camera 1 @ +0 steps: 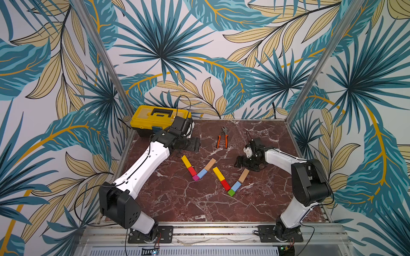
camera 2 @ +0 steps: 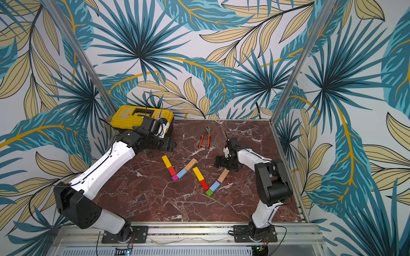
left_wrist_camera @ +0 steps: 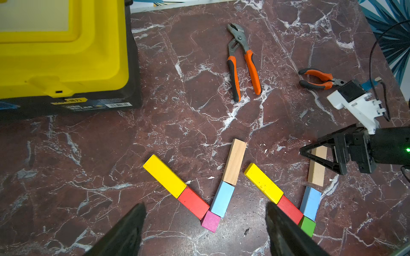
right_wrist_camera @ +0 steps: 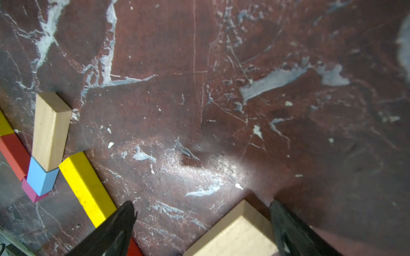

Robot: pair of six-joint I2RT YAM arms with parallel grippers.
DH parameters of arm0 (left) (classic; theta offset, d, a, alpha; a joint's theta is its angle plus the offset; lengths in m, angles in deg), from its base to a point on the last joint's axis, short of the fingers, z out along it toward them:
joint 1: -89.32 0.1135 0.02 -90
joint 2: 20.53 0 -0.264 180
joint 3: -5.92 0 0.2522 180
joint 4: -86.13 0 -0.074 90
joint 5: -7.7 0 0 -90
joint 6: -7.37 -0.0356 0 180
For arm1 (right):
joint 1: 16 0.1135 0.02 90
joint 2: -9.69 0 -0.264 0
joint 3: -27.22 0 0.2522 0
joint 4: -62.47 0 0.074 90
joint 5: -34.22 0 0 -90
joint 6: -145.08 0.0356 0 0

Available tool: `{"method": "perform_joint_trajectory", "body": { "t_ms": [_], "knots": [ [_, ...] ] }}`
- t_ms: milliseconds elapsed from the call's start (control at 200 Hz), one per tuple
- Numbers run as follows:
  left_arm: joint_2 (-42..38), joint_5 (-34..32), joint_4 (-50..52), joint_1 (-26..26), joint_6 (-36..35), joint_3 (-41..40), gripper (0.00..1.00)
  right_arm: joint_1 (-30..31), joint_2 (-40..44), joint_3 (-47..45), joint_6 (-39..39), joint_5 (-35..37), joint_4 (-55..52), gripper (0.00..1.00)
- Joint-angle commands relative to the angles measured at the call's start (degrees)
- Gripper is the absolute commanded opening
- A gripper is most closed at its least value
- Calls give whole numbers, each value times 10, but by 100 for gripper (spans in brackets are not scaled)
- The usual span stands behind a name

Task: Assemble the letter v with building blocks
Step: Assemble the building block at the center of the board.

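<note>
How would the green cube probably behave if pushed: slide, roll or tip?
The green cube has flat sides, so it likely slides, not rolls. Small, so probably light. It seems to touch the red block and light-blue block, so pushing may shift them.

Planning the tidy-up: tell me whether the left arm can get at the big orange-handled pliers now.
Probably yes: the left hand hangs open near the large orange-handled steel pliers, only bare red marble tabletop between them.

a magenta-tipped v (camera 1: 195, 177) and a green-tipped v (camera 1: 231, 192) lie side by side, right claw (camera 1: 246, 165) by the latter's plain-wood bar (camera 1: 244, 175).
</note>
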Motion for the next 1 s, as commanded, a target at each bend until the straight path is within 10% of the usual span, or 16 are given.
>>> {"method": "perform_joint_trajectory", "body": {
  "t_ms": [0, 992],
  "knots": [
    [-1, -2, -7, 4, -2, 4, 86, 0, 13, -18, 9, -8, -15, 97],
    [0, -2, -7, 5, -3, 4, 86, 1, -29, 31, -10, -9, -24, 99]
  ]
}}
